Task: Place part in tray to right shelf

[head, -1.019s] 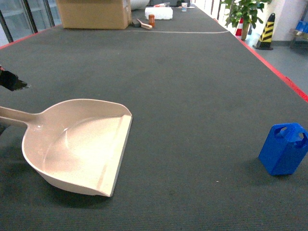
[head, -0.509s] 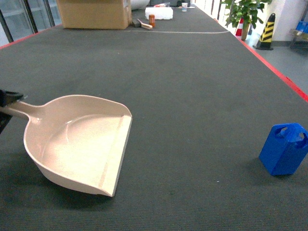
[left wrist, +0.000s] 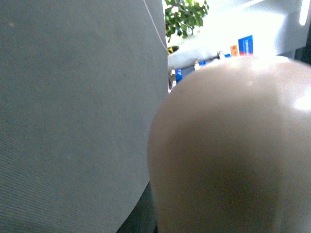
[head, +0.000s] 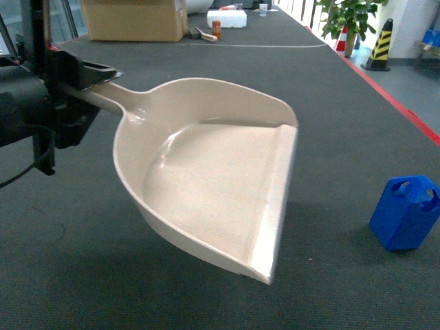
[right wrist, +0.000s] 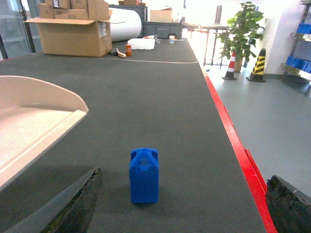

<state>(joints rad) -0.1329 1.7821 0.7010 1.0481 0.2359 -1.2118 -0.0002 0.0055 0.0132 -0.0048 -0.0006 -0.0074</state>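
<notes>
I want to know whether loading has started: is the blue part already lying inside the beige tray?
No, the part stands upright on the dark mat, clear of the tray, which the left gripper holds raised by its handle.

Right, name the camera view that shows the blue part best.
The right wrist view: the part stands whole and centred on the dark mat. The head view catches it at the right edge, beside the lifted tray. The left wrist view misses it.
</notes>
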